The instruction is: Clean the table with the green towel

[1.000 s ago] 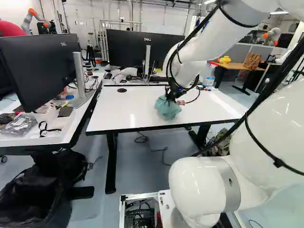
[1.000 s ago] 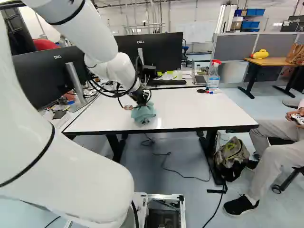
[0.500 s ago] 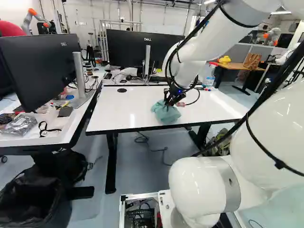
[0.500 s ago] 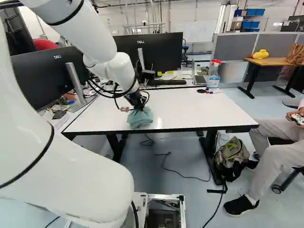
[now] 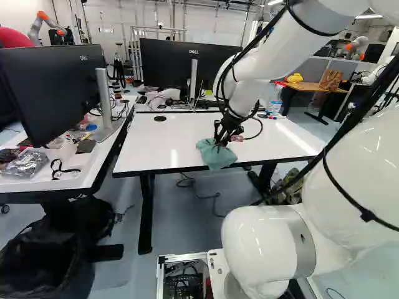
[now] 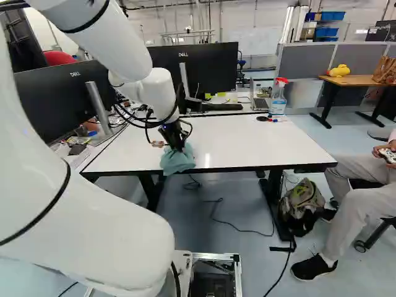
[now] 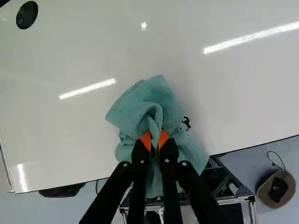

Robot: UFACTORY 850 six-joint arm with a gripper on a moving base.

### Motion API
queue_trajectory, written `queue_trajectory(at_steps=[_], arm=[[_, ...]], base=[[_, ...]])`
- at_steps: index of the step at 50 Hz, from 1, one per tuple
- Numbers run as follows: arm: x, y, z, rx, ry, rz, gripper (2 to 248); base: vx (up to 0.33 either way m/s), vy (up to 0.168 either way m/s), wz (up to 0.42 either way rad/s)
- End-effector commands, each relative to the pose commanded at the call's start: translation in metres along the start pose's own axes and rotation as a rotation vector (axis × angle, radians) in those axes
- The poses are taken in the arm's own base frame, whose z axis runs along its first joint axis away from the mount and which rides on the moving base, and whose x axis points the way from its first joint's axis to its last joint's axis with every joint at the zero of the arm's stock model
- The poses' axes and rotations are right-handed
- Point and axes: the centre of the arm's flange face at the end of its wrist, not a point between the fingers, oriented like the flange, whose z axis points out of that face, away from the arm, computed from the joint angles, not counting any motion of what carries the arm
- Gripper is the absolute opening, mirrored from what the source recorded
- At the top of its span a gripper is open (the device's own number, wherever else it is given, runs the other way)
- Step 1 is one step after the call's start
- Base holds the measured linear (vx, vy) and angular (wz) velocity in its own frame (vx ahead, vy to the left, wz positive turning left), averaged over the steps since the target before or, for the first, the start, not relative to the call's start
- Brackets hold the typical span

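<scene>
In the left base view the gripper (image 5: 221, 141) is low over the white table (image 5: 149, 146), by its near edge. Bunched beneath it is the green towel (image 5: 215, 156), which in the right base view (image 6: 177, 160) reaches that edge. Seen from the wrist, both orange-padded fingers of my gripper (image 7: 154, 140) pinch a fold of the towel (image 7: 145, 105), and part of the cloth hangs past the table edge. A small black squiggle mark (image 7: 186, 123) shows on the tabletop right beside the towel.
Monitors (image 5: 187, 68) and a keyboard (image 6: 216, 106) stand behind the table, with a spray bottle (image 6: 279, 98) and markers (image 6: 272, 119) at its far edge. A cluttered desk (image 5: 56, 168) is on the left. A backpack (image 6: 302, 201) lies by the right table leg; a person sits beyond it.
My arm has swept the gripped towel toward the near edge and a little to the left. The base has stayed where it was.
</scene>
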Motion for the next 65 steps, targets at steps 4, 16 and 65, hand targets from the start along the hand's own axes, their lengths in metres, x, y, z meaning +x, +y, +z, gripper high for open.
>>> queue_trajectory(at_steps=[4,16,65], arm=[[-0.002,0.000,0.000,0.003,-0.024,0.005,38],[-0.003,0.000,0.000,0.003,-0.031,0.006,38],[0.003,0.003,0.025,-0.010,-0.091,0.017,38]], base=[[0.000,0.000,0.000],[0.000,0.000,0.000],[0.000,0.000,0.000]])
